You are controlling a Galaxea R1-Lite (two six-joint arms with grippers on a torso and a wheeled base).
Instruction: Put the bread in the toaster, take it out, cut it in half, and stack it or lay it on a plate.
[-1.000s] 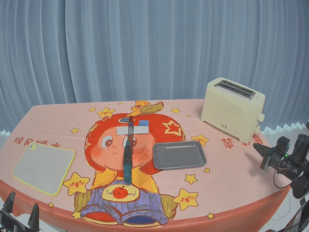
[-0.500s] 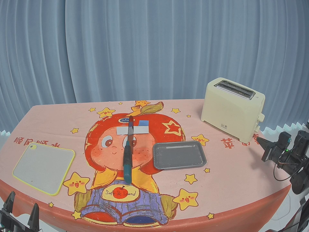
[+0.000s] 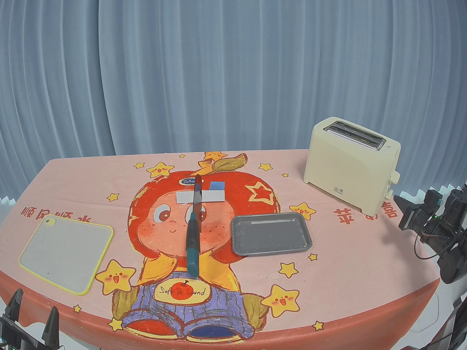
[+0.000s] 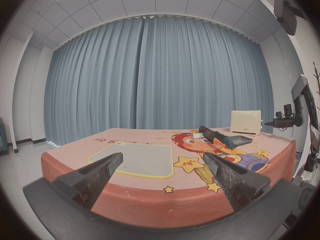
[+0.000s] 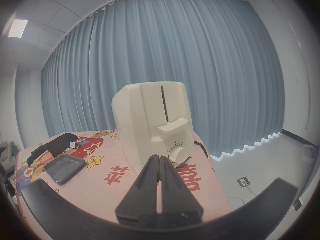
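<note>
Head view counts one boxy cream plastic toaster [image 3: 351,164] with two top slots at the counter's [image 3: 350,268] far right, one teal-handled knife [image 3: 193,229], one flat grey rectangular tray [image 3: 270,233] and one round-cornered cutting board [image 3: 65,253] rimmed in yellow-green. Off the counter's right edge, the right claw [image 5: 159,159] has its two black fingers pressed together and points at the toaster's lever end, near but apart. The left claw [image 4: 162,157] gapes wide at the near left edge, well apart from the toaster.
</note>
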